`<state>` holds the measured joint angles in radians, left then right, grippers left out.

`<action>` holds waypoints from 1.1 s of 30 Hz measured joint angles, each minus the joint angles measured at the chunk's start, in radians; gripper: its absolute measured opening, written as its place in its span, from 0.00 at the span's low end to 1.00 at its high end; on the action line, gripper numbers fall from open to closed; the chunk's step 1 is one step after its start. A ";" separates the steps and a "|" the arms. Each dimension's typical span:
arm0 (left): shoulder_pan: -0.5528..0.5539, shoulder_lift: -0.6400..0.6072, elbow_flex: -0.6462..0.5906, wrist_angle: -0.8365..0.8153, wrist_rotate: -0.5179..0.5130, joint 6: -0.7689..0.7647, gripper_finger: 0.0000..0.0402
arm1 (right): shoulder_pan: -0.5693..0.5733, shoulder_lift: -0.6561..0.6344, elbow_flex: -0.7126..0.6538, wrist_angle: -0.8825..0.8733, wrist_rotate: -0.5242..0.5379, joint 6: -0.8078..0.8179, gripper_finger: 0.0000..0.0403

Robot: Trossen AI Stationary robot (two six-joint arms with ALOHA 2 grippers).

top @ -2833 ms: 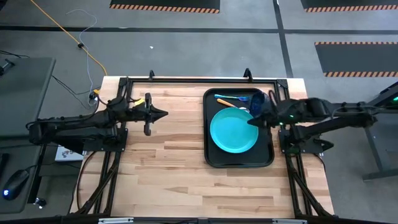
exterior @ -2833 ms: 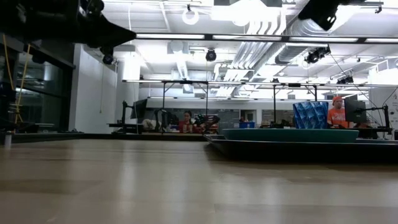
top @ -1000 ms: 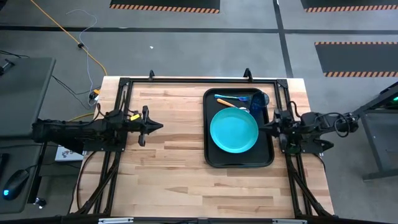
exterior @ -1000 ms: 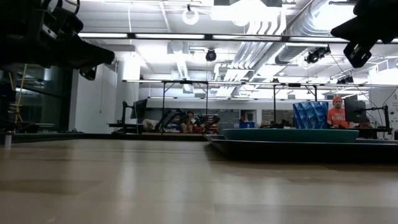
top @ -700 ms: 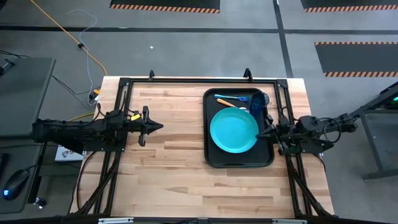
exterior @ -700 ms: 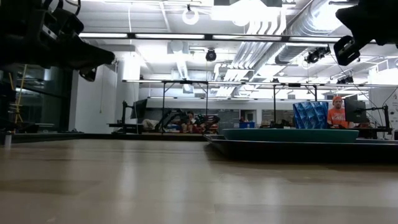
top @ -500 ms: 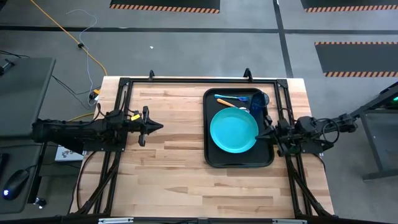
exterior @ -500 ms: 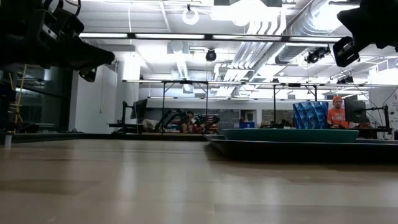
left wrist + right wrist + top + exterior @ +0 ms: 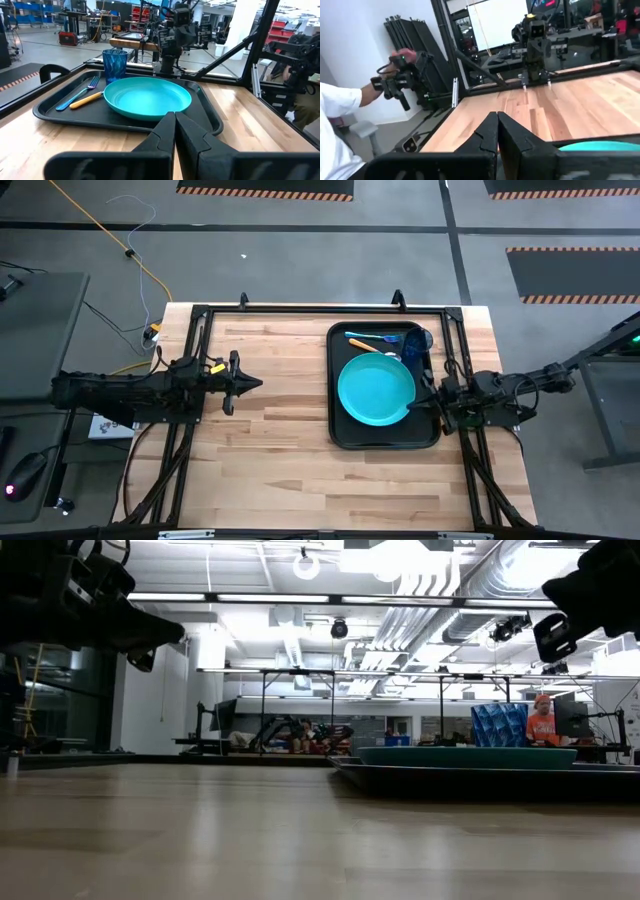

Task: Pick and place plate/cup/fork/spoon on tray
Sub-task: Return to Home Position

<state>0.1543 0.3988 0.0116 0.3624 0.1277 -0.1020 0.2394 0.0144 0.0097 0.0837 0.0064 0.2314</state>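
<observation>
Over on the right half of the bench (image 9: 270,460) sits the black tray (image 9: 345,435), and all the tableware is on it. The turquoise plate (image 9: 376,390) takes up most of the tray's width, lying flat. At the tray's end toward the top of the overhead view, the dark-blue cup (image 9: 418,343) stands upright in the corner on the right arm's side, just beside the plate's rim. Next to the cup, the yellow spoon (image 9: 362,343) and the blue fork (image 9: 386,338) lie side by side. The spoon is the one closer to the plate, and its end runs right up to the rim; can't tell if it actually touches.

The right gripper (image 9: 422,395) hangs over the tray's right rim, up off the bench and pointing toward the plate. Its jaws are pressed together with nothing in them. The left gripper (image 9: 259,383) hovers over bare wood, well apart from the tray and aimed at it, with its jaws also closed and empty.

Off past the bench, the right wrist view catches a person's hand (image 9: 402,55) on a dark handle.
</observation>
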 joint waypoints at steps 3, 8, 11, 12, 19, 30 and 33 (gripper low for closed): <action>-0.001 0.000 0.000 -0.003 0.000 0.000 0.00 | 0.000 -0.010 0.000 0.003 -0.013 -0.018 0.00; -0.017 -0.027 0.000 -0.009 0.000 0.000 0.00 | -0.009 -0.012 0.000 -0.008 0.023 -0.084 0.00; -0.024 -0.058 0.000 -0.014 0.000 0.000 0.00 | -0.032 -0.012 0.000 -0.030 0.074 -0.094 0.00; -0.025 -0.070 0.000 -0.015 0.000 0.000 0.00 | -0.042 -0.012 0.000 -0.035 0.079 -0.094 0.00; -0.025 -0.149 0.000 -0.081 0.000 0.000 0.00 | -0.120 -0.012 0.000 -0.043 0.066 -0.093 0.00; -0.026 -0.241 0.001 -0.337 -0.003 0.000 0.00 | -0.156 -0.008 -0.001 -0.058 0.049 -0.093 0.00; -0.027 -0.248 0.004 -0.333 -0.055 0.001 0.00 | -0.156 -0.007 -0.001 -0.059 0.046 -0.094 0.00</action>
<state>0.1268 0.1509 0.0154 0.0289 0.0729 -0.1013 0.0834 0.0071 0.0090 0.0250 0.0522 0.1379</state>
